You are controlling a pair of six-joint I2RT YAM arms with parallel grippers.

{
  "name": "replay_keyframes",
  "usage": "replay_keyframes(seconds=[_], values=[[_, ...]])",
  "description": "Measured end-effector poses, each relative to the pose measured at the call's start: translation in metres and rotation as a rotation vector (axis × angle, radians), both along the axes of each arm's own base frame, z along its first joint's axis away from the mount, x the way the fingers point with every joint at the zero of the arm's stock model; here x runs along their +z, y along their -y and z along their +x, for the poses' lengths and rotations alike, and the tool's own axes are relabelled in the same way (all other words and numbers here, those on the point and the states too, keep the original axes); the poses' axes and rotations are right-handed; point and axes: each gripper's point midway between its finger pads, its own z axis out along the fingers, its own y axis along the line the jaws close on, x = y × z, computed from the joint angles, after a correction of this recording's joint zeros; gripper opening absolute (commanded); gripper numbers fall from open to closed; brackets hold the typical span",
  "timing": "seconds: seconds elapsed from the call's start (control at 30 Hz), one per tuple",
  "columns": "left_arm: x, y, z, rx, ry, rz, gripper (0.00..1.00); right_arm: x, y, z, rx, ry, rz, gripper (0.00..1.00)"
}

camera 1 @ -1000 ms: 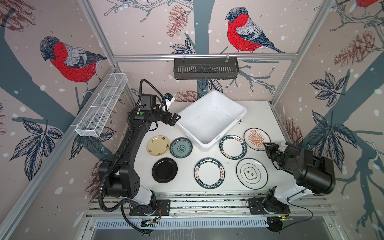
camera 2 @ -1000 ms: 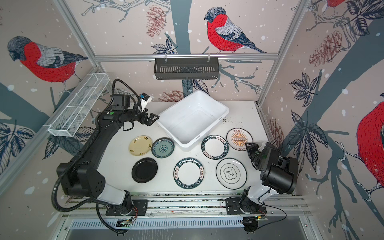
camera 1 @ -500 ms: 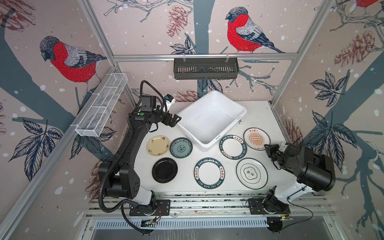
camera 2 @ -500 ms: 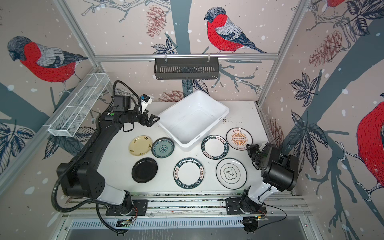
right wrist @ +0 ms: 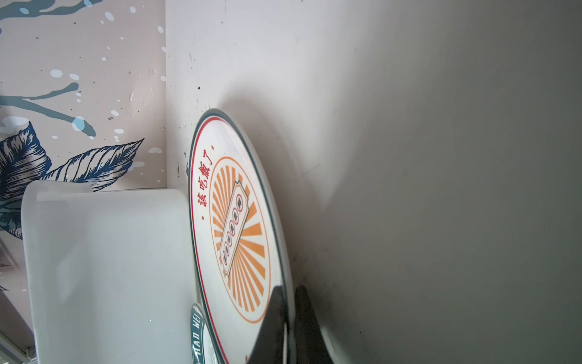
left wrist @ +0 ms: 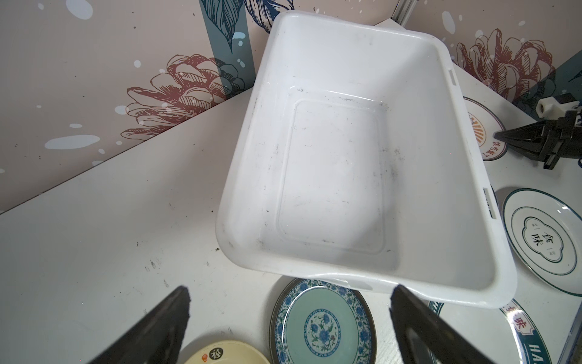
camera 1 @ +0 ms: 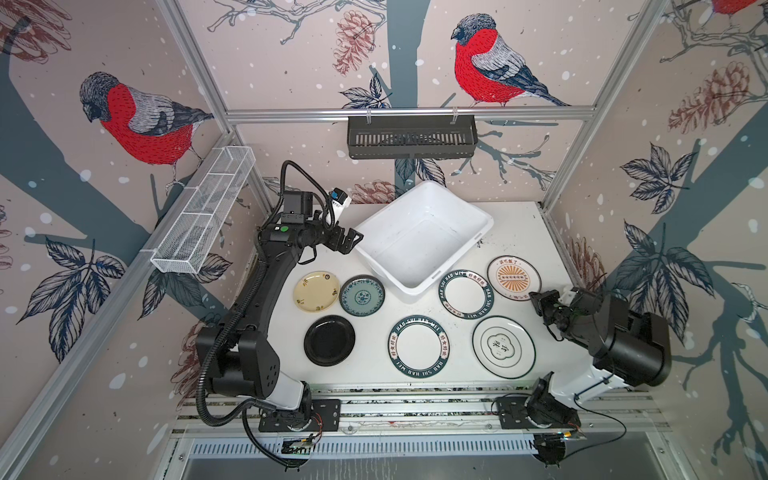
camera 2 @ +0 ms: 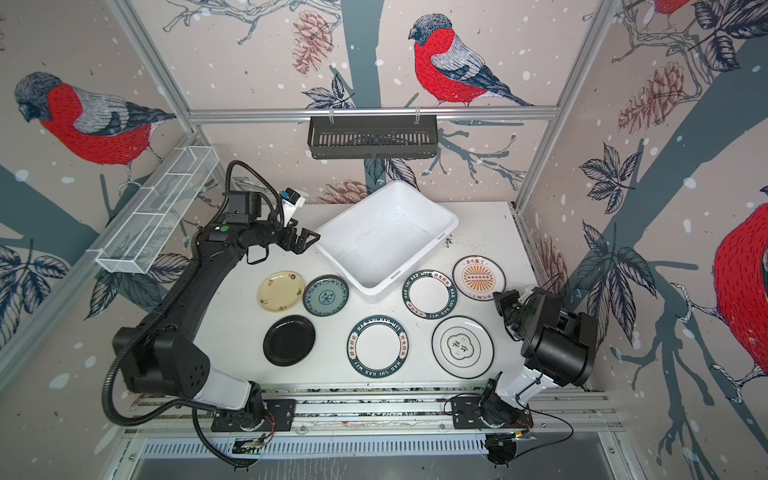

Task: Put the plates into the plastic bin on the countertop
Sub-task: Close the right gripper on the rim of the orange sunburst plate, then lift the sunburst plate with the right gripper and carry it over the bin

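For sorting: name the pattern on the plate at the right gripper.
Orange sunburst plate, red lettering; best in right wrist view.

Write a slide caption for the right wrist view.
Right tool pinching rim of round white orange-sunburst plate beside white plastic bin.

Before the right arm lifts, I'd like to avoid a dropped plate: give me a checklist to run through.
1. Rim of the sunburst plate pinched in the shut right jaws: ok.
2. Grip deep enough to carry it: cannot tell.
3. Sunburst plate clear of the lettered plate beside it: cannot tell.
4. Room in the plastic bin, nothing in it: ok.
5. Nothing held in the open left jaws: ok.
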Motion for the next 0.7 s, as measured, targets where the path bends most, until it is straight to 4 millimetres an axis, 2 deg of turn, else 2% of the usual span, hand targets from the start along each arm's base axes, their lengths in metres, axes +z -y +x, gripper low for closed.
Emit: replay_keyframes(seconds=[0.3, 0.7], values=[[0.007, 0.002, 0.002, 0.006, 0.013, -0.012, 0.99, 0.022, 0.009, -0.004, -0.054, 0.014, -0.012, 0.02], [0.009, 0.004, 0.002, 0.010, 0.011, -0.025, 0.99, 0.096, 0.020, 0.006, -0.083, 0.152, -0.079, 0.01]])
